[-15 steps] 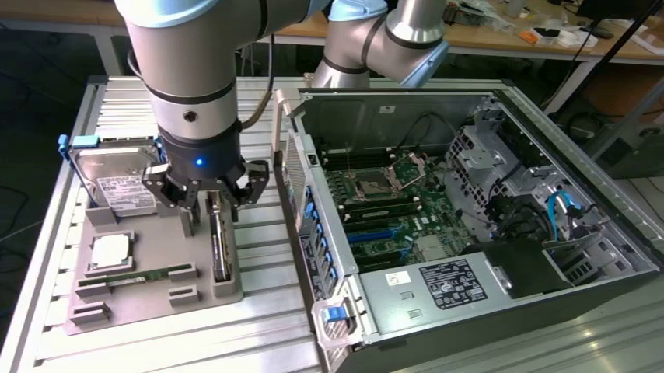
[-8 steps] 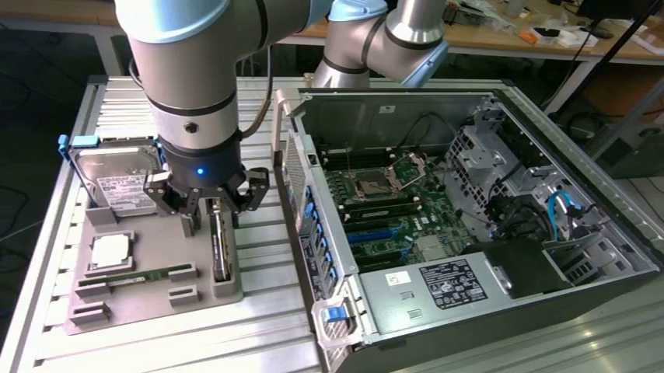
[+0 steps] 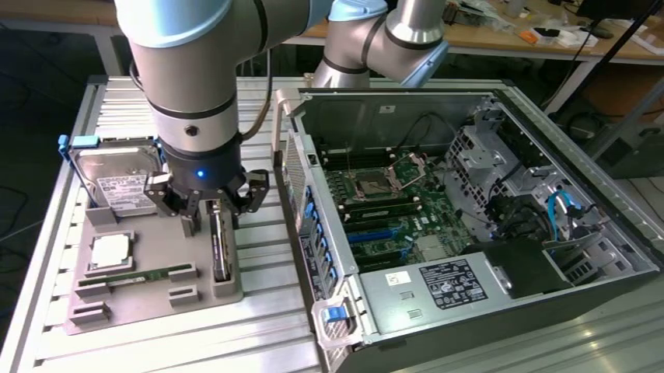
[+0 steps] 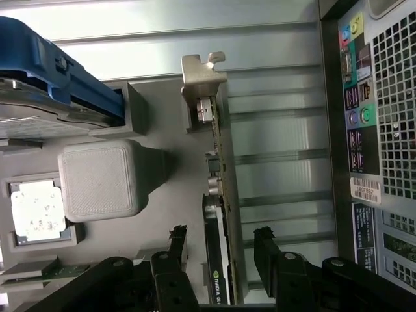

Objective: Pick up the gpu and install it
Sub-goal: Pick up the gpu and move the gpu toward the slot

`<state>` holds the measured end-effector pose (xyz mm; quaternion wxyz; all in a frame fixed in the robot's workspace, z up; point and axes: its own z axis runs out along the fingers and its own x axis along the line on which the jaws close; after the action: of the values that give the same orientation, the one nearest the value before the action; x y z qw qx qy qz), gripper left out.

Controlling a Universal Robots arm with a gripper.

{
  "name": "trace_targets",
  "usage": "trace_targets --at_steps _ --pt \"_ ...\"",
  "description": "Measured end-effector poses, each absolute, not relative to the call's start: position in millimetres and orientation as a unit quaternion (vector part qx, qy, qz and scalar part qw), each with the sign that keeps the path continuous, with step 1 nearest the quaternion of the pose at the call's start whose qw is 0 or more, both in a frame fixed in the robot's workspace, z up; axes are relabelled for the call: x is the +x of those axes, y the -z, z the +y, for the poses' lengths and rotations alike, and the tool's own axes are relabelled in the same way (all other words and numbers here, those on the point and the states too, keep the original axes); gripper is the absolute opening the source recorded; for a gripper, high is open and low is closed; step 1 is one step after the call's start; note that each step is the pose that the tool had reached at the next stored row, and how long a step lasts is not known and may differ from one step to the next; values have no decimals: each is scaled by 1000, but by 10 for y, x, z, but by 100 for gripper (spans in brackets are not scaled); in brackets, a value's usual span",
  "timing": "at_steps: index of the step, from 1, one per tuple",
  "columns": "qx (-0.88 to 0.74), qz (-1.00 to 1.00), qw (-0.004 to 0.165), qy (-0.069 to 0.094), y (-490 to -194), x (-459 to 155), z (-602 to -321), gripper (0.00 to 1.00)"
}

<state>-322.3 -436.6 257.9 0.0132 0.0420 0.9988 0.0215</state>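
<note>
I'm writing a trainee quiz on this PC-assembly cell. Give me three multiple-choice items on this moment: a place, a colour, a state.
1. Where is the gpu? A) on a shelf B) on edge in the grey tray C) on the floor
2. What colour is the hard drive's bracket? A) red B) yellow C) blue
3. How is the tool? A) open, astride the gpu B) shut on the gpu C) shut on the hard drive

B: it stands in a tray slot. C: the bracket shows blue. A: gaps show on both sides of the card.
</note>
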Motion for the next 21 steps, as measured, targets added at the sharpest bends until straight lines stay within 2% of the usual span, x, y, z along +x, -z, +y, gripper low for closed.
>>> trace_targets --at_steps 10,21 --pt "42 999 13 -22 -2439 -3233 -4385 54" --pt "42 999 13 -22 -2439 -3233 -4385 53"
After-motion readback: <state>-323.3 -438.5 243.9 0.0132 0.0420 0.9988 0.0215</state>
